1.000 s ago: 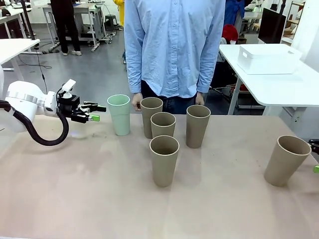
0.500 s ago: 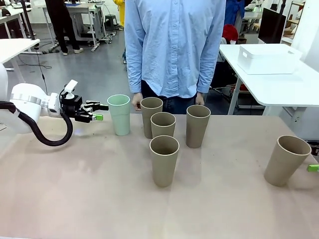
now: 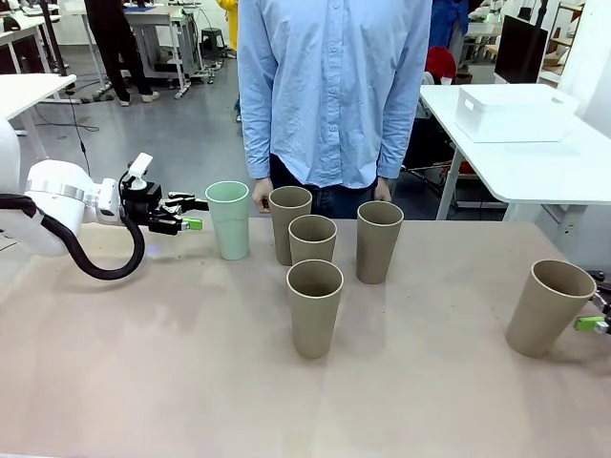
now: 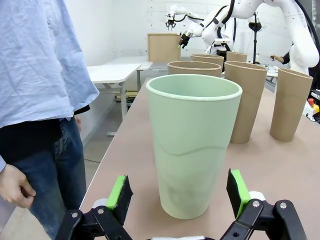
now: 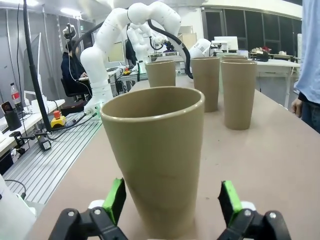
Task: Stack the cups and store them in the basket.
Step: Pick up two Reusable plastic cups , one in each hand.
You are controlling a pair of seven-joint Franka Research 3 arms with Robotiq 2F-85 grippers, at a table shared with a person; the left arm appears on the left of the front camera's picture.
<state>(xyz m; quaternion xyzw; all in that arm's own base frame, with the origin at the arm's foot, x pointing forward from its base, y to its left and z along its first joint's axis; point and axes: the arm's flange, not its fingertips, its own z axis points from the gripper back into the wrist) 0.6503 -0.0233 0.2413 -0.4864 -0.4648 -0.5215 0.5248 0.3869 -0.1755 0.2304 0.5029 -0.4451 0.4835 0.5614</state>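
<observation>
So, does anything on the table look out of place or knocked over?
Nothing is tipped or spilled. One tan cup stands alone at the right end, by the open right end effector. The basket sits on the neighbouring table, not this one.

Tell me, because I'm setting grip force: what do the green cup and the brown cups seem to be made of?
Green cup: probably rigid moulded plastic or fibre composite; matte, smooth wall, only soft sheen, thickened rim. Brown cups: same matte look in tan, thick even walls; perhaps a bamboo-fibre composite, but plain plastic is equally possible.
</observation>
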